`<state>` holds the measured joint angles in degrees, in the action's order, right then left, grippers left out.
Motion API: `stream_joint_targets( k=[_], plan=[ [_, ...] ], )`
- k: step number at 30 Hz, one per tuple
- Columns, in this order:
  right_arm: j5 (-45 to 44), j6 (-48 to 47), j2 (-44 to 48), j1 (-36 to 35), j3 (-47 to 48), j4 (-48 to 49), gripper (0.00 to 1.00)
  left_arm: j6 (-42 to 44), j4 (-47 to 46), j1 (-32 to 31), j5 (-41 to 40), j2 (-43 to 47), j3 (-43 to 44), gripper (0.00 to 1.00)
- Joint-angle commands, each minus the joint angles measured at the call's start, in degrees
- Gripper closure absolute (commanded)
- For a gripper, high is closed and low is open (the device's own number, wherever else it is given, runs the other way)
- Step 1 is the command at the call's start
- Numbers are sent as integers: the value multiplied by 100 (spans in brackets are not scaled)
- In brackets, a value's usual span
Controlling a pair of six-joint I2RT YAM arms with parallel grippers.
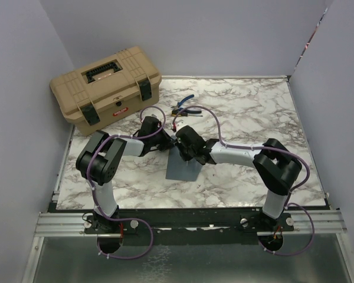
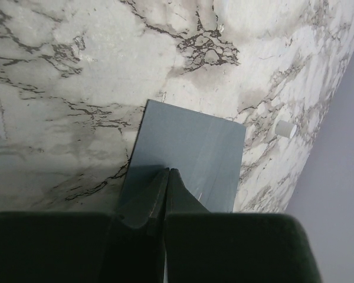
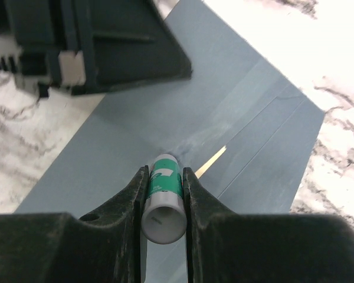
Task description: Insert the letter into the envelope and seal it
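**Both arms huddled over the envelope, glue stick in the right one**

Both arms are folded in toward the middle of the marble table point(image 1: 253, 112), elbows up, wrists dipped so the two tools nearly meet nose to nose over the envelope point(image 1: 183, 169). The left gripper point(image 2: 168, 172) is pinched completely closed with nothing between its fingers, and its tips sit over the far part of the envelope. Can't honestly tell if it's pressing down or just above the paper. The right gripper point(image 3: 164, 172) has its jaws at a narrow gap, clamped on a green-and-white glue stick point(image 3: 163, 200). The stick's far end points down at the spot where the flap lines come together and looks to be touching there.

The envelope lies flat on the table between the two arms with the flap open. A thin cream-tan sliver of the letter point(image 3: 211, 162) peeks out along the seam just past the glue stick, and the rest of it is tucked inside, out of sight.

Other stuff: a tan toolbox point(image 1: 106, 97) at the far left with its lid down, and blue-handled pliers point(image 1: 186, 106) beyond the grippers, well apart from the envelope. A small white cap point(image 2: 283, 128) lies on the marble near one envelope corner, not touching it.
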<state>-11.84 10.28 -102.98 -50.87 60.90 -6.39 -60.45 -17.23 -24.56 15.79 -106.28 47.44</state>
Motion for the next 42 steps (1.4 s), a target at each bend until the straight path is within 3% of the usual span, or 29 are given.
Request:
stream_joint_targets(
  k=[1,5,23,37,42],
  plan=[
    [-707,44,-482,182,218,-128,100,307,1195,-14,-572,-512,-367,100],
    [-715,34,-477,200,320,-221,100,308,1183,-14,-550,-521,-367,100],
    [1047,-168,393,-151,-563,-330,100,249,1217,-14,-640,-586,-332,100],
    [-948,106,-609,86,337,-477,100,237,1214,-20,-634,-527,-386,100],
    [-790,84,-429,139,396,-663,100,267,1214,-14,-609,-541,-377,100]
  ],
)
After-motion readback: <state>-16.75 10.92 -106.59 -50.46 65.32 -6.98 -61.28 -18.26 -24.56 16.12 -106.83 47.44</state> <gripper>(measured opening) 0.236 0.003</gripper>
